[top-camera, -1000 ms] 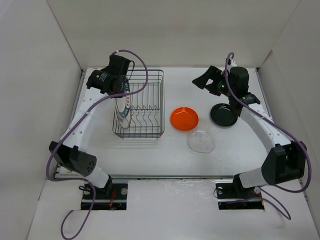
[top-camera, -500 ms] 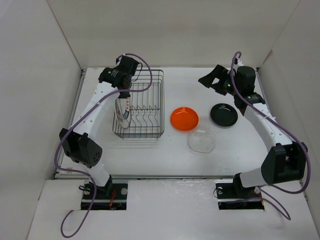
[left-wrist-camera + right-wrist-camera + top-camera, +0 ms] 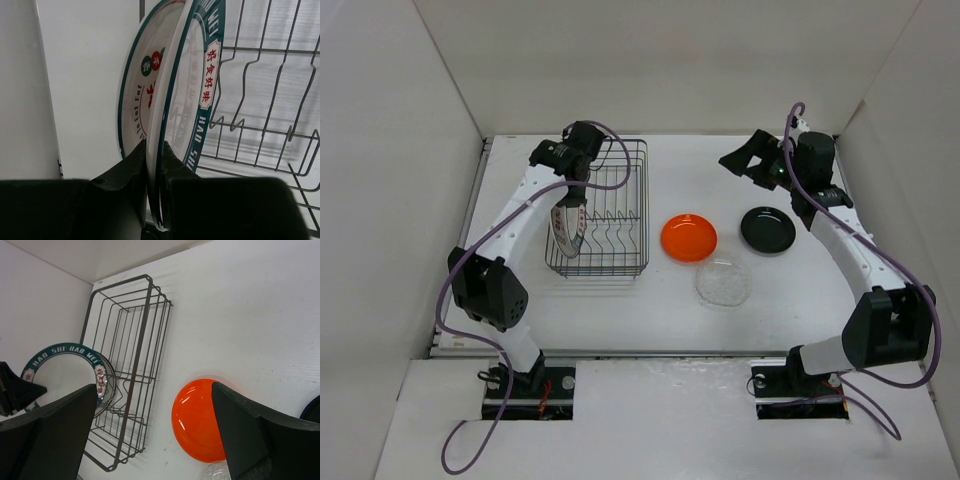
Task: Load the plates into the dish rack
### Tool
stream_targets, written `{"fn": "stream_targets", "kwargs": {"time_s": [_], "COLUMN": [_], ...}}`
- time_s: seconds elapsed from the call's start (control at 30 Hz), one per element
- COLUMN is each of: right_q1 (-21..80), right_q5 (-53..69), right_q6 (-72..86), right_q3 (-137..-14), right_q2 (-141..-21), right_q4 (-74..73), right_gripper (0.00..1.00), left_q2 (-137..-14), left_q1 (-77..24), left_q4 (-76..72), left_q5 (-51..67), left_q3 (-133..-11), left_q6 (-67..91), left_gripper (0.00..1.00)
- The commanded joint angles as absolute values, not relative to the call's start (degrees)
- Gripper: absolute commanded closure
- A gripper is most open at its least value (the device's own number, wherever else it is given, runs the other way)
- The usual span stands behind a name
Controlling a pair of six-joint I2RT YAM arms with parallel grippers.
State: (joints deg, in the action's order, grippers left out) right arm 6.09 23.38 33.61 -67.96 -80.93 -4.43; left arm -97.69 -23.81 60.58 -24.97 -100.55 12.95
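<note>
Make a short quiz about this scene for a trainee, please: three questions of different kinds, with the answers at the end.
1. True or false: the orange plate stands in the dish rack.
2. What is the left gripper shut on? A) the plate with the broad green rim; B) the orange plate; C) nothing.
3. How many plates lie flat on the table, outside the dish rack? Name them.

Key
1. False: it lies flat on the table, to the right of the dish rack.
2. A: the fingers clamp its rim while it stands on edge at the rack's left end.
3. Three: the orange plate, the black plate and the clear glass plate.
</note>
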Motion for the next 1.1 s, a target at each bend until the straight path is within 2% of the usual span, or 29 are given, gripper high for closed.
{"fn": "stream_targets", "kwargs": {"time_s": [0.0, 0.07, 0.3, 0.5, 0.6, 0.63, 0.67, 0.7, 0.8, 0.83, 0.9, 0.97, 1.07], "right_q1": [5.2, 5.2, 4.7, 4.7, 4.7, 5.2, 5.2, 5.9, 7.6, 7.6, 8.8, 9.3, 10.8], "right_q5": [24.8, 24.8, 24.8, 27.7, 30.2, 30.2, 30.2, 30.2, 28.1, 28.1, 27.3, 27.9, 27.9], "right_q6": [32.4, 31.8, 23.7, 13.1, 8.0, 8.0, 7.0, 6.1, 4.8, 4.8, 4.3, 4.3, 4.9], "right_q3": [-68.1, -68.1, -71.5, -73.0, -73.0, -73.0, -73.0, -73.6, -75.0, -75.0, -75.5, -75.5, -75.0], "right_q2": [-80.4, -80.4, -87.9, -93.2, -95.9, -96.5, -97.2, -98.7, -101.9, -102.9, -104.6, -106.7, -108.4], "right_q4": [-2.7, -2.7, -11.0, -17.1, -20.2, -20.2, -21.3, -21.8, -23.4, -24.2, -24.7, -24.7, -23.8], "right_gripper": [0.0, 0.0, 0.0, 0.0, 0.03, 0.06, 0.08, 0.11, 0.18, 0.18, 0.25, 0.25, 0.31], "left_q2": [-97.0, -97.0, -97.6, -97.6, -98.1, -98.1, -98.8, -98.8, -101.0, -101.7, -101.7, -101.2, -99.8], "left_q1": [-24.0, -24.0, -24.0, -24.0, -24.0, -24.0, -24.0, -24.0, -24.0, -24.0, -24.0, -24.0, -24.0], "left_q4": [59.7, 59.7, 59.7, 59.7, 60.9, 60.9, 60.9, 61.4, 61.4, 61.4, 60.0, 57.1, 53.7], "left_q5": [-25.8, -25.2, -23.9, -20.6, -17.0, -16.1, -15.6, -15.6, -13.5, -11.8, -9.9, -6.8, -3.6], "left_q3": [-99.8, -99.8, -101.0, -102.9, -108.8, -110.9, -113.1, -118.1, -125.0, -128.5, -130.0, -129.1, -127.0], "left_q6": [13.0, 13.0, 12.0, 10.9, 8.6, 6.6, 5.8, 5.1, 3.1, 2.5, 1.7, 1.0, 0.4], "left_gripper": [0.99, 0.98, 0.78, 0.74, 0.74, 0.71, 0.57, 0.47, 0.07, 0.01, 0.0, 0.0, 0.0]}}
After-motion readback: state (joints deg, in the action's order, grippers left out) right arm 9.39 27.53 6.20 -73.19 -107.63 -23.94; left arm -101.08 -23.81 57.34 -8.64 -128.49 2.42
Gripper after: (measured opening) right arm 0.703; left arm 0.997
